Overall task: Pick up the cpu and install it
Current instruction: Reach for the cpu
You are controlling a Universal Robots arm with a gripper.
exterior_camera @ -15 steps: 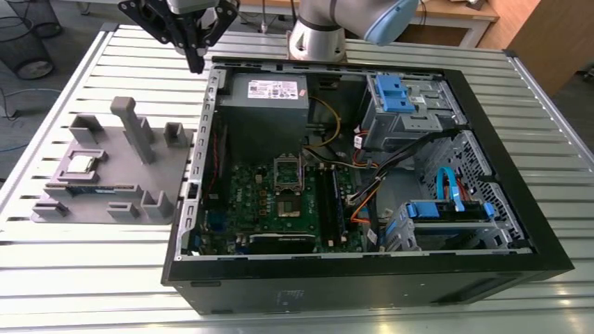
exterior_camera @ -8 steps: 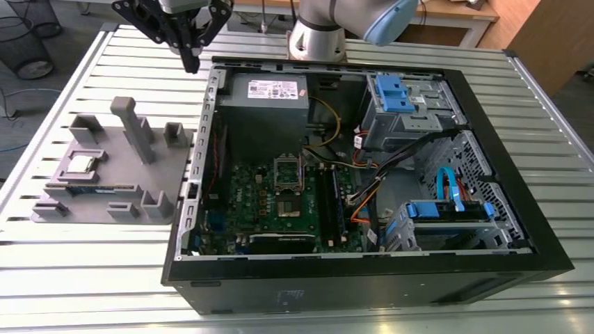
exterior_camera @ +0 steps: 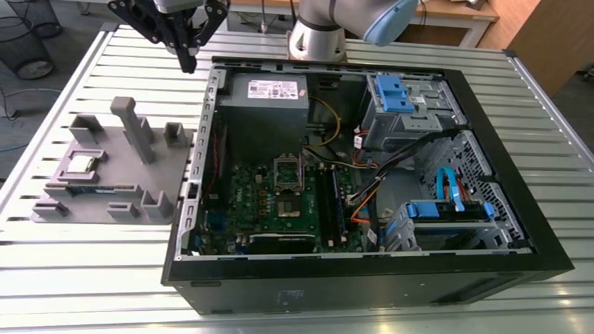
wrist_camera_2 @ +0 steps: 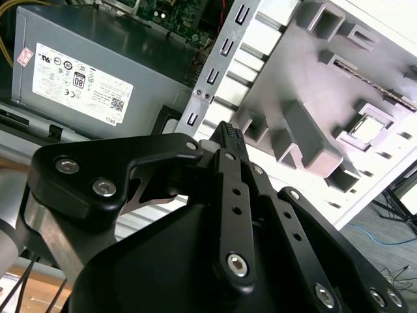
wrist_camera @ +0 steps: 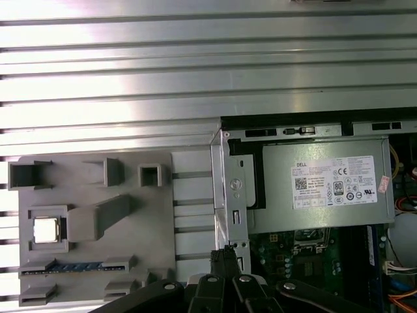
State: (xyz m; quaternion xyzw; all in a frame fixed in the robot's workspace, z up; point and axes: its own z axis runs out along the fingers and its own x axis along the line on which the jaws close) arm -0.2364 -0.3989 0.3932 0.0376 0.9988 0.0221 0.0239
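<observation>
One cpu (exterior_camera: 82,163), one memory stick (exterior_camera: 93,189) and one grey holder (exterior_camera: 121,205) are counted. One open computer case (exterior_camera: 371,278) is counted on the one slatted desk (exterior_camera: 93,278), with one motherboard (exterior_camera: 250,202) and one power supply box (exterior_camera: 264,97). One arm (exterior_camera: 320,28) and one hand (exterior_camera: 188,64) are counted.

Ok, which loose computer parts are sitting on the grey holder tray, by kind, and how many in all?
cpu: 1
memory stick: 1
Total: 2, both seated in pockets of the grey holder tray, beside the open computer case.
</observation>
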